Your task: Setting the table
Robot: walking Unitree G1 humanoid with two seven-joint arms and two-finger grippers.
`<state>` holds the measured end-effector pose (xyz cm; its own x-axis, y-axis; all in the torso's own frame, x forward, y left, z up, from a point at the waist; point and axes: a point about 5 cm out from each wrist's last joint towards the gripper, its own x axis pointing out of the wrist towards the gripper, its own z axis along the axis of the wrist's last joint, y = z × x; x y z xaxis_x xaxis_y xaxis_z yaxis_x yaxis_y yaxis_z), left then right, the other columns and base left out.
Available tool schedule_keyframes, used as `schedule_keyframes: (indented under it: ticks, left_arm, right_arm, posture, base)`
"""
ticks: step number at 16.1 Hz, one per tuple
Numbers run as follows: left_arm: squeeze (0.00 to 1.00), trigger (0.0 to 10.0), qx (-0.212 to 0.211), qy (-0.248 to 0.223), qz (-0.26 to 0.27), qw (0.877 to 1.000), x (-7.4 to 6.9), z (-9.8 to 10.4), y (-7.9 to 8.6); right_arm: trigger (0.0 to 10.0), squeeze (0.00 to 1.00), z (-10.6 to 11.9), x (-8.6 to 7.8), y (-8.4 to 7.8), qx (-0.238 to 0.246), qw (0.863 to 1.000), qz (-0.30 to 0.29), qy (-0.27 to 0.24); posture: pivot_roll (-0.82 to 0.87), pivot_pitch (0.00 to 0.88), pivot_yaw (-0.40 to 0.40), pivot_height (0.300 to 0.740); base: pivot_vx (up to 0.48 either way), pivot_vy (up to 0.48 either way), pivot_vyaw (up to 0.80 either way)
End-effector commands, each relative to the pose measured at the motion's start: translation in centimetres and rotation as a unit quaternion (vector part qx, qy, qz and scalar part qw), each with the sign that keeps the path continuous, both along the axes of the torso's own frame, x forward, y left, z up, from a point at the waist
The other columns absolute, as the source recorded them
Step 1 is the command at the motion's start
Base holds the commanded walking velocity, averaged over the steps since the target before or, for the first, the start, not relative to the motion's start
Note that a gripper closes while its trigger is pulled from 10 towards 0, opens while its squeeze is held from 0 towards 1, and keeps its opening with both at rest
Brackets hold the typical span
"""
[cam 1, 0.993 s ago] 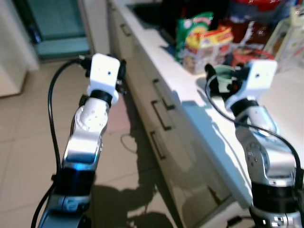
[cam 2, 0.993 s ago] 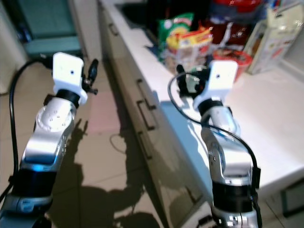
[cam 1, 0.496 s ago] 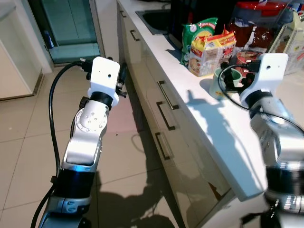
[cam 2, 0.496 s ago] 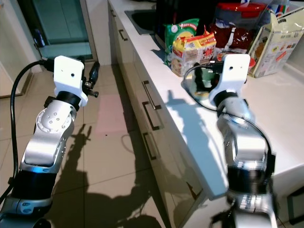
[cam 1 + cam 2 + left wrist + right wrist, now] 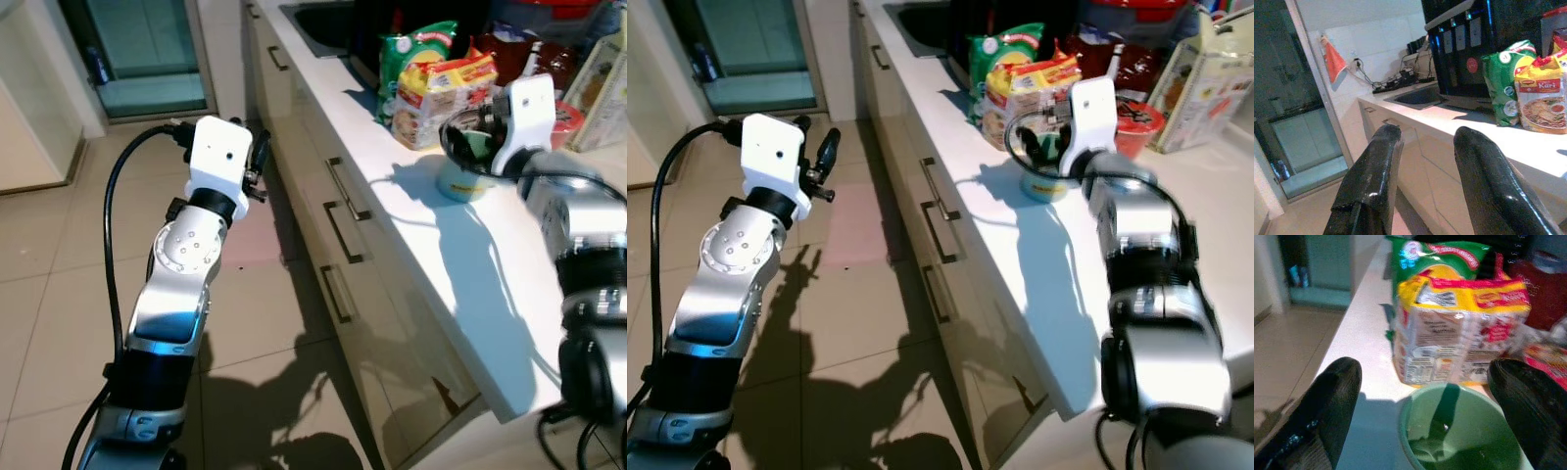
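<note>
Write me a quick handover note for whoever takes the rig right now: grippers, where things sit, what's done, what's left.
Right gripper: open, fingers either side of the green cup on the counter, not yet closed on it.
Left gripper: open, empty, held out over the floor beside the drawers.
Noodle packs stand just behind the cup.
Done: approach to the cup.
Left: grip, lift, carry it to the table.
</note>
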<state>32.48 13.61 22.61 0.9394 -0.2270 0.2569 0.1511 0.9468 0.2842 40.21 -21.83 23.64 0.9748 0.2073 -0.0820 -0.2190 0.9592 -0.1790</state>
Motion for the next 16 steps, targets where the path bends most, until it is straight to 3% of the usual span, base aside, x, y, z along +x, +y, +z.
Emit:
schedule_keyframes:
  ticks: [1,4,5,7,9,10,15,16]
  left_arm:
    - [0.00,10.0,-0.001,-0.003,-0.007,1.000,-0.3,0.4,0.1]
    - [0.00,10.0,0.000,0.000,-0.005,1.000,-0.8,0.6,0.4]
    - [0.00,10.0,-0.002,0.004,-0.007,1.000,-1.0,0.6,0.5]
    - [0.00,10.0,-0.003,0.007,-0.008,1.000,-1.1,0.6,0.5]
    - [0.00,10.0,-0.004,0.012,-0.018,1.000,-1.2,0.4,0.1]
    - [0.00,10.0,-0.004,0.015,-0.023,1.000,-1.2,0.4,0.0]
    - [0.00,10.0,-0.002,0.017,-0.025,1.000,-1.1,0.5,-0.1]
    - [0.00,10.0,-0.001,0.016,-0.025,1.000,-1.1,0.6,-0.1]
  right_arm:
    - [10.0,1.00,0.0,0.2,-0.2,-0.018,1.000,0.010,0.005]
    - [10.0,1.00,0.1,0.6,-0.3,-0.081,0.995,0.052,0.024]
    - [10.0,1.00,0.0,0.5,-0.9,-0.126,0.989,0.060,0.045]
    - [10.0,1.00,0.0,0.5,-1.2,-0.142,0.987,0.059,0.052]
    - [10.0,0.51,-0.1,0.3,-2.0,-0.168,0.980,0.065,0.086]
    - [10.0,0.00,-0.2,0.1,-2.4,-0.179,0.976,0.071,0.102]
    - [10.0,0.00,-1.1,-0.6,-3.1,-0.192,0.962,0.109,0.162]
    - [4.5,0.00,-1.1,-0.6,-3.2,-0.192,0.961,0.110,0.163]
  posture:
    - [0.05,0.000,-0.022,0.740]
    - [0.07,0.000,-0.029,0.740]
    - [0.07,0.000,-0.028,0.740]
    - [0.07,0.000,-0.028,0.740]
    - [0.06,0.000,-0.021,0.740]
    - [0.06,0.000,-0.018,0.740]
    - [0.05,0.000,-0.013,0.740]
    - [0.05,0.000,-0.013,0.740]
  base:
    - [0.000,0.000,0.00]
    - [0.000,0.000,0.00]
    - [0.000,0.000,0.00]
    - [0.000,0.000,0.00]
    - [0.000,0.000,0.00]
    - [0.000,0.000,0.00]
    - [0.000,0.000,0.00]
    - [0.000,0.000,0.00]
